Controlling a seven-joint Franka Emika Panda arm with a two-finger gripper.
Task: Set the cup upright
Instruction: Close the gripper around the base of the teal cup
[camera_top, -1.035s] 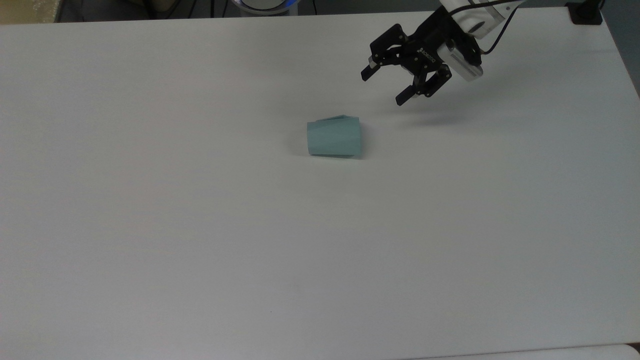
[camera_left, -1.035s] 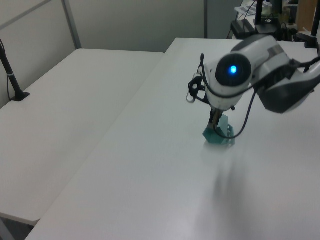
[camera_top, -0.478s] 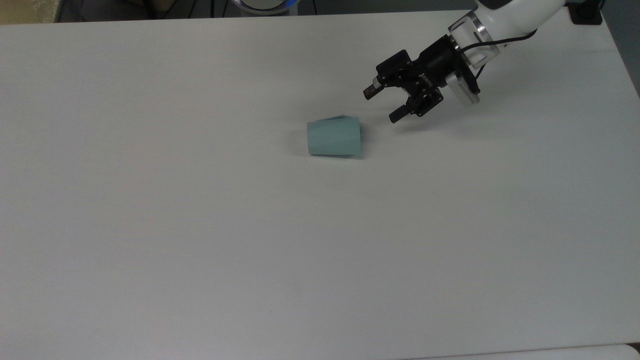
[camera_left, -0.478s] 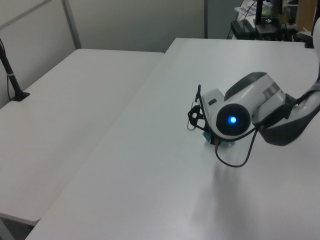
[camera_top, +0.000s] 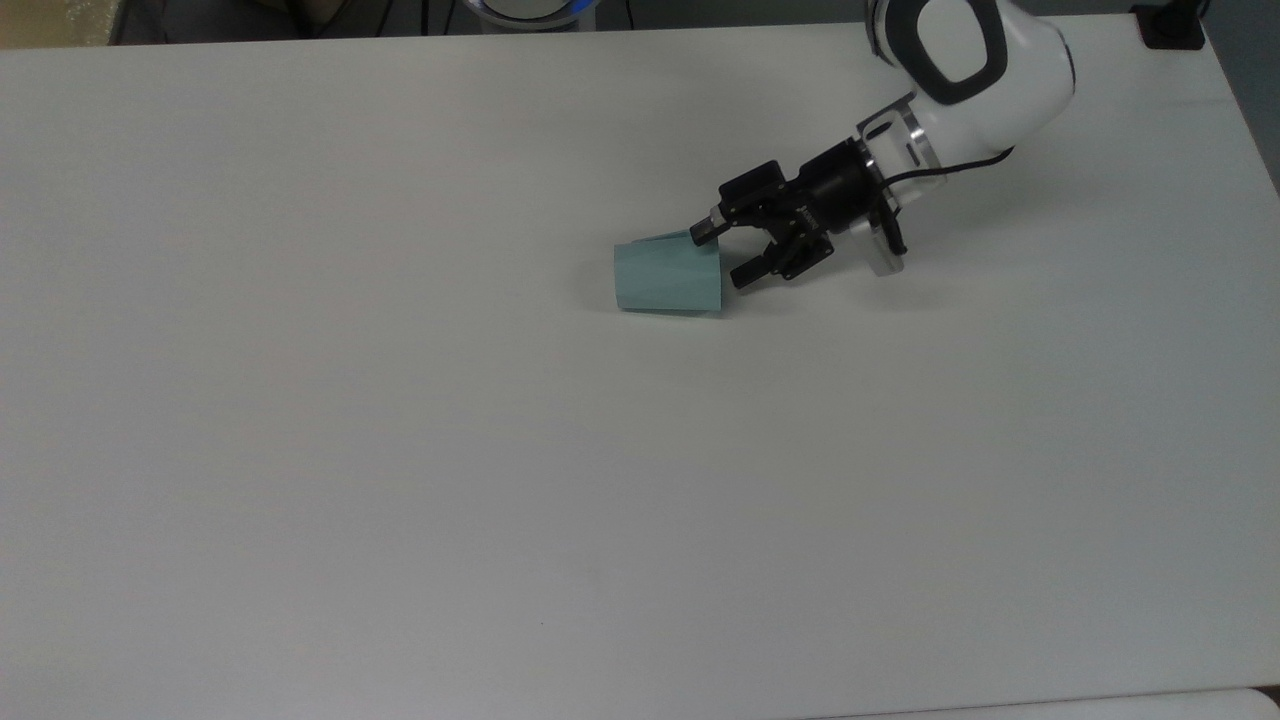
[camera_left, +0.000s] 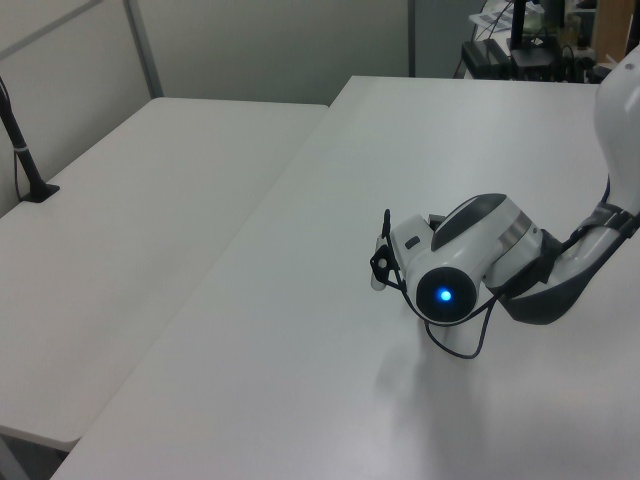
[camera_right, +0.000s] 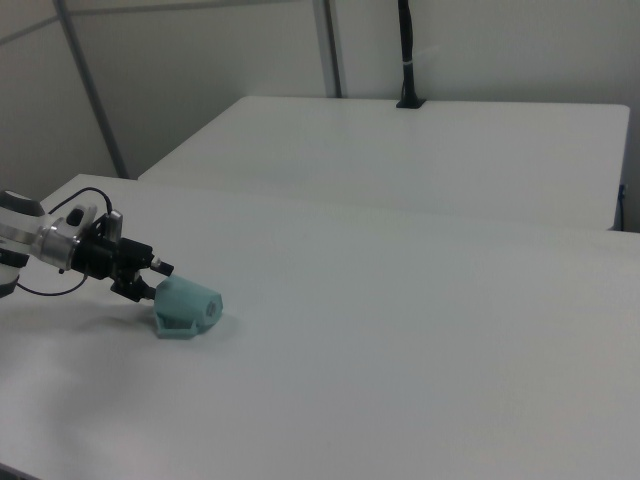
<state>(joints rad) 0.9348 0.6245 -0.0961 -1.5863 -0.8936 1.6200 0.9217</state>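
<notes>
The pale teal faceted cup (camera_top: 667, 277) lies on its side on the white table (camera_top: 400, 450), wider end toward the top view's right. My gripper (camera_top: 724, 255) is low over the table at that wide end, open, with nothing between its fingers. One fingertip (camera_top: 706, 233) is at the rim's upper corner; the other sits just right of the rim. In the right view the cup (camera_right: 187, 307) rests with its handle down against the table, and the gripper (camera_right: 152, 281) comes at it from the right view's left.
The arm's white wrist (camera_left: 455, 285) hangs low over the table in the left view. A second white table (camera_right: 400, 150) stands beside this one, with a black post (camera_right: 407, 60) at its far edge. A black clamp (camera_top: 1170, 25) sits at the top view's upper right corner.
The gripper has come down and moved toward the top view's left, from well clear of the cup to its wide end. It stays open. The cup has not moved.
</notes>
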